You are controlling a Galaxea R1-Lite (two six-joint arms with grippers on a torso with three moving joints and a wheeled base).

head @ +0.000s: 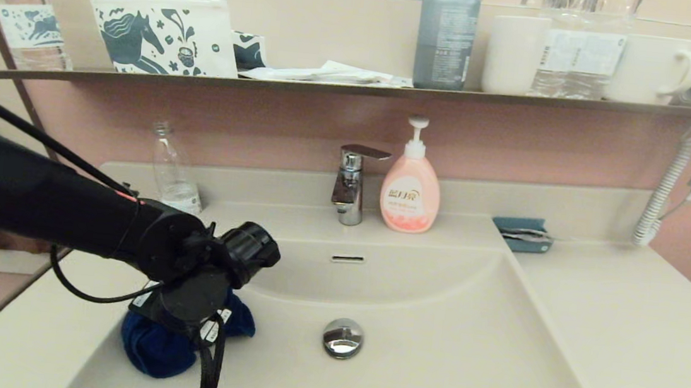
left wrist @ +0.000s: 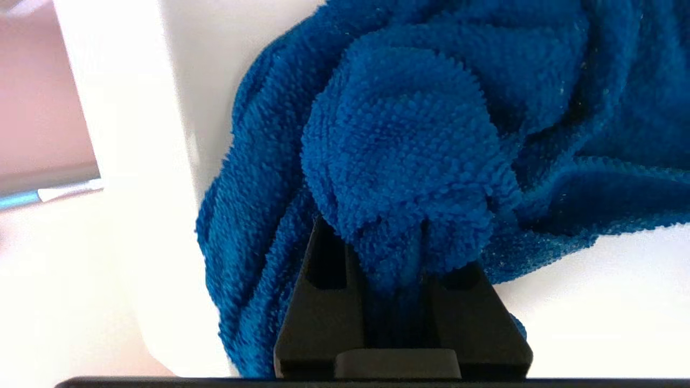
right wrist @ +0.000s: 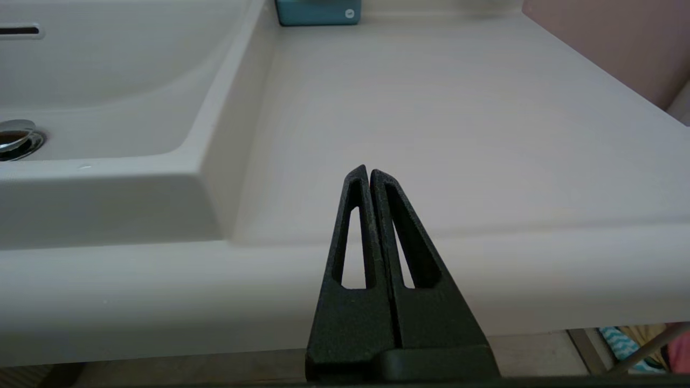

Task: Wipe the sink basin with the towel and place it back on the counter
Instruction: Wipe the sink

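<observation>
A bunched blue towel [head: 161,346] lies on the left slope of the cream sink basin [head: 443,368], left of the chrome drain plug [head: 343,337]. My left gripper [head: 181,324] points down into it and is shut on a fold of the towel [left wrist: 399,161], whose pile hides the fingertips [left wrist: 323,302]. The slot overflow [head: 347,258] is on the basin's back wall. My right gripper [right wrist: 369,171] is shut and empty, parked low before the counter [right wrist: 458,118] front edge, out of the head view.
A chrome tap [head: 351,185] and pink soap pump bottle [head: 410,191] stand behind the basin. A clear bottle [head: 175,168] stands at the back left, a teal holder [head: 522,234] at the back right. A shelf [head: 356,87] above carries cups, bottles and a pouch.
</observation>
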